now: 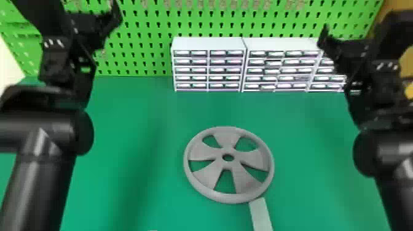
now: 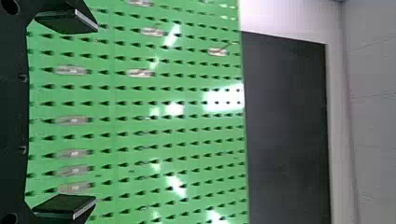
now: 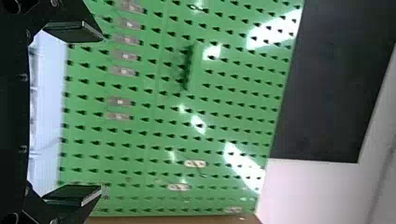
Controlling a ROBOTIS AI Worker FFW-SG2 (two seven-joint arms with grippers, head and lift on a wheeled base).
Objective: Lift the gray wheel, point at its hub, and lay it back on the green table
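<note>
The gray wheel point(image 1: 203, 183) lies flat on the green table point(image 1: 129, 123), its round hub hole facing up. At the upper left of the head view my left gripper point(image 1: 112, 12) is raised well away from the wheel. My right gripper point(image 1: 325, 33) is held up at the upper right, also apart from it. In the left wrist view the left gripper point(image 2: 88, 114) has its two fingers wide open with nothing between them. The right wrist view has the right gripper point(image 3: 98, 114) likewise open and holding nothing.
White drawer cabinets point(image 1: 209, 44) stand at the table's back, below a green pegboard point(image 1: 138, 40). A pale gray strip point(image 1: 261, 215) lies at the wheel's near right edge. Behind the pegboard, a dark panel point(image 2: 289, 126) shows on the wall.
</note>
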